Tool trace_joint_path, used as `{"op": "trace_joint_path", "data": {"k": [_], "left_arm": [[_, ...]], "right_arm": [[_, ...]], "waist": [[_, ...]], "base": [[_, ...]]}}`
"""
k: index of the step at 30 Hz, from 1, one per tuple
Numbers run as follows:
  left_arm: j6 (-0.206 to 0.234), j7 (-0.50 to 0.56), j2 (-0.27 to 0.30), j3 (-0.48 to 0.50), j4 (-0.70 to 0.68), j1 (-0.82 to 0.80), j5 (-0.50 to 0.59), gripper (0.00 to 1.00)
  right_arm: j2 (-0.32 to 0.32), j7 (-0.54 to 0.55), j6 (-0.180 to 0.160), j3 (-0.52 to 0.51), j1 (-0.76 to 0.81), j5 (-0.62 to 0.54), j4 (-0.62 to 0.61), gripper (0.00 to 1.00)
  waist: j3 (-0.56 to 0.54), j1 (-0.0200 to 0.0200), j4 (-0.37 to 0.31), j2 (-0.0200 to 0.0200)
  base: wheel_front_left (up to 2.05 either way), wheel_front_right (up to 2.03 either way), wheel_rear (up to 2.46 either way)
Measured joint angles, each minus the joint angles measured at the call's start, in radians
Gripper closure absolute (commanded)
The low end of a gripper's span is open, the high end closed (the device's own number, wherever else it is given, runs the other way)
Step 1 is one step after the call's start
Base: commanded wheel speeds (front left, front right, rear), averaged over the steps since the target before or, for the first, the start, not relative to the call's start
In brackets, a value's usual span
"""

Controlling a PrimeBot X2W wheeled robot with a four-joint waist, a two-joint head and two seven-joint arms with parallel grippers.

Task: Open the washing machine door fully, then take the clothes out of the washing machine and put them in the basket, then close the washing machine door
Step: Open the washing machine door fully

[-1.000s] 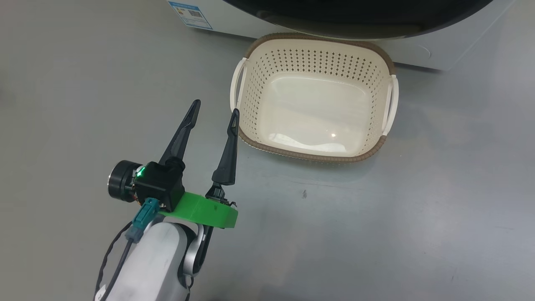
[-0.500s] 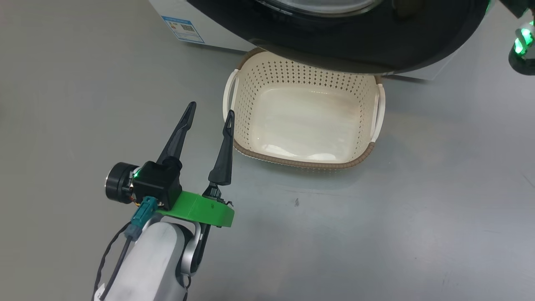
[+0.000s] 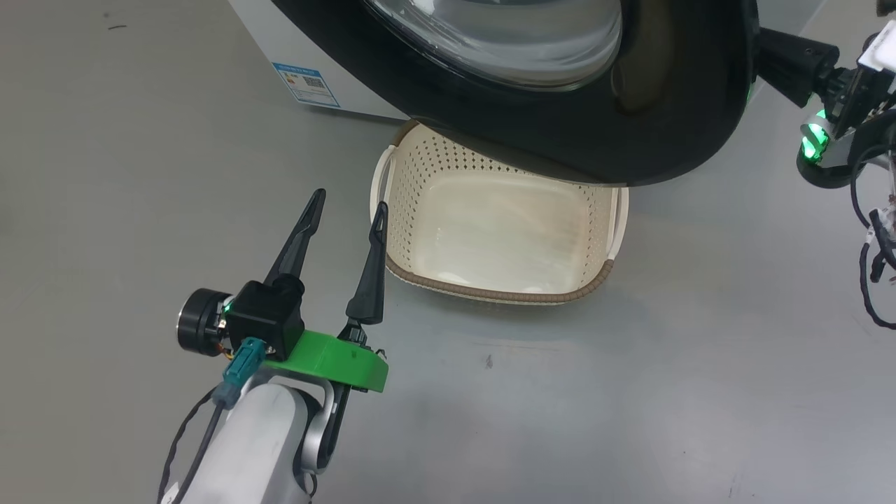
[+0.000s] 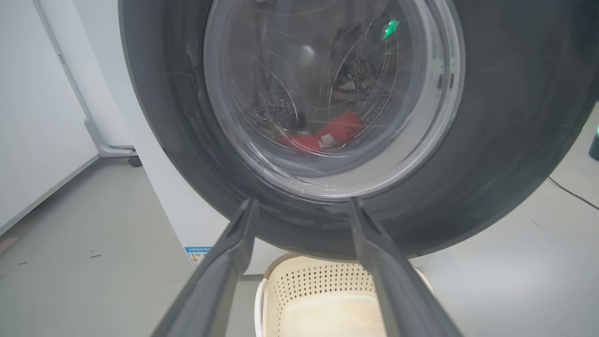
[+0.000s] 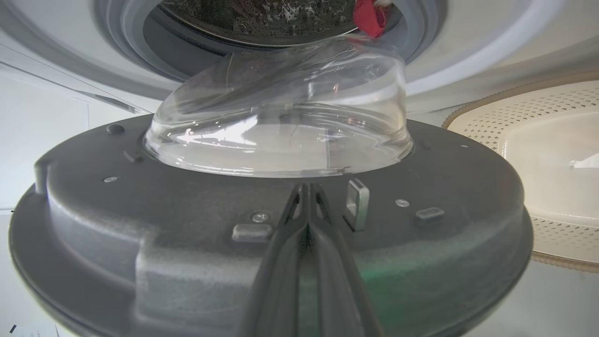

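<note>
Head view: washing machine door (image 3: 630, 126) part-open above the empty basket (image 3: 490, 294); clothes (image 4: 337, 133) lie inside, none taken out yet. Your left hand (image 3: 350, 199) spreads wide; your right hand (image 5: 306, 187), pinched shut, sits at the door's inner face.

Smooth grey floor (image 3: 665, 406) with soft glare, small dark mark (image 3: 488, 361), white wall (image 4: 28, 117) at left, white panel (image 4: 84, 84) on a castor (image 4: 135, 162), thin dark cable (image 4: 573, 193) lying on floor
</note>
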Motion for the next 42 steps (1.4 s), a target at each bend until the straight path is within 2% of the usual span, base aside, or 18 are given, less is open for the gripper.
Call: {"op": "trace_joint_path", "data": {"k": [8,23,32,42], "left_arm": [[0.000,0.000,0.000,0.004,0.024,0.039,0.000,0.00],[0.000,0.000,0.001,0.028,0.057,0.100,0.000,0.00],[0.000,0.000,0.001,0.028,0.069,0.128,0.001,0.00],[0.000,0.000,0.002,0.024,0.071,0.142,0.001,0.00]], "right_arm": [[0.038,0.020,0.015,0.022,0.071,0.013,-0.005,1.00],[0.118,0.034,0.016,0.058,0.215,0.021,-0.058,1.00],[0.177,0.042,0.024,0.101,0.307,0.026,-0.119,1.00],[0.213,0.044,0.025,0.137,0.387,0.026,-0.200,1.00]], "waist": [[-0.048,0.0000,-0.003,0.0000],[-0.141,0.0000,-0.006,0.0000],[-0.191,-0.0001,-0.002,0.0000],[-0.220,-0.0001,0.011,0.0000]], "base": [[0.00,0.00,0.00],[0.00,0.00,0.00],[0.00,0.00,0.00],[0.00,0.00,0.00]]}}
